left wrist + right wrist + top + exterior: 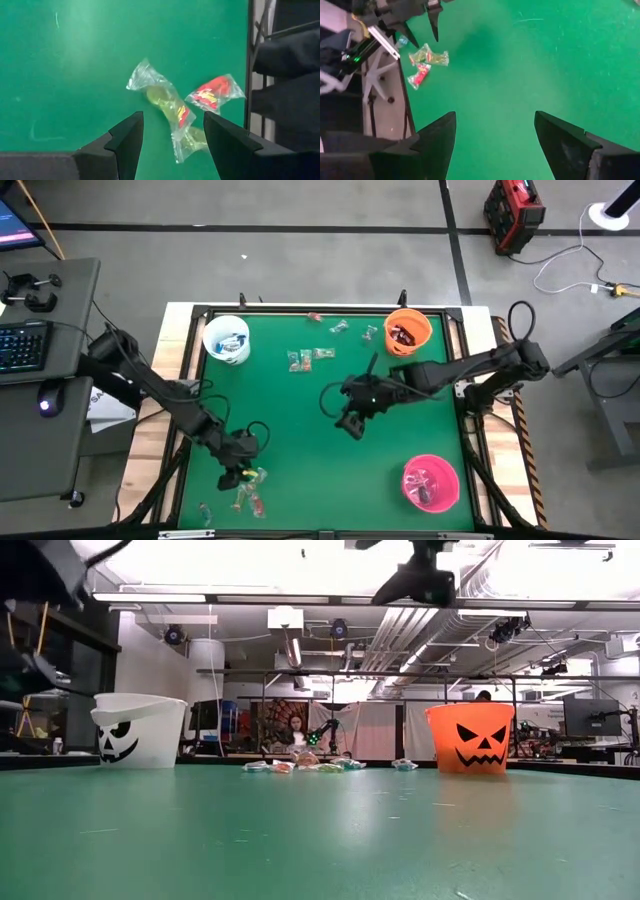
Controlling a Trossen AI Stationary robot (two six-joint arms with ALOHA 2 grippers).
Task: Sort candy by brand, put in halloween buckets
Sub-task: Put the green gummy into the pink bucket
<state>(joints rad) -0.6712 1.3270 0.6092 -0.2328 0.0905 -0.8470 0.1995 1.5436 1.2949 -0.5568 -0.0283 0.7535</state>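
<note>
- The left tool (pixel 238 463) hangs low over the green desk (pixel 300 440) near its front left corner, fingers (pixel 125 142) spread apart and empty.
- Just ahead of those fingers lie a clear greenish candy (pixel 167 107) and a red-and-yellow candy (pixel 212 93), touching or nearly touching, close to the desk's dark rim.
- The right tool (pixel 352 420) hovers mid-desk, its fingers (pixel 437 137) wide apart with nothing between them.
- More sweets lie scattered at the far side (pixel 310 357), between the white bucket (pixel 226 338) and the orange bucket (pixel 408 330).
- The white bucket holds blue-and-white wrappers; the orange one holds dark red ones.
- The pink bucket (pixel 431 483) stands near the front right corner with some candy inside.
- A person (pixel 296 730) sits in the room beyond the desk.
</note>
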